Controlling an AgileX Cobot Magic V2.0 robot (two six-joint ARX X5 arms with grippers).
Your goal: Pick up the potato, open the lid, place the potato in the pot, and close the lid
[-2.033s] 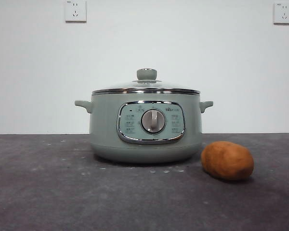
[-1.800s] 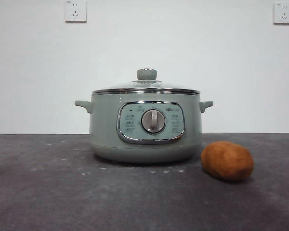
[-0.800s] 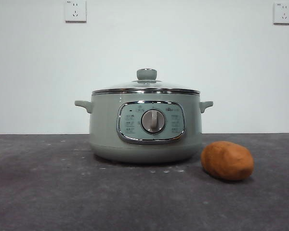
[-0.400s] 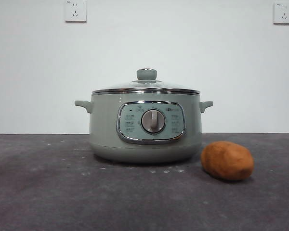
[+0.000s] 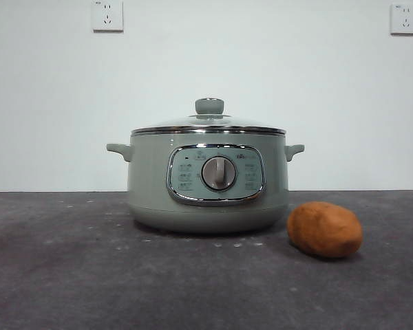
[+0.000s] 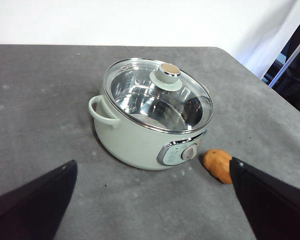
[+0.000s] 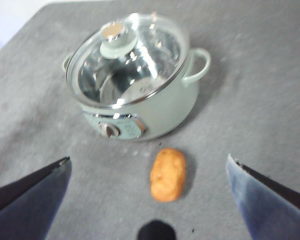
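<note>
We see pot (image 5: 208,182) at centre of grey table (image 5: 69,275), dial facing us. Lid (image 5: 208,124) sits closed on pot, knob on top. Potato (image 5: 325,229) lies on table at pot's 4 o'clock, just beside it, not touching. We note two wall sockets high behind. Neither arm shows in front view. Left gripper (image 6: 150,200) hangs above table, jaws spread wide, holding nothing; pot and potato lie well beyond it. Right gripper (image 7: 147,200) likewise wide, empty, potato (image 7: 168,174) between its jaws' lines, apart from both.
</note>
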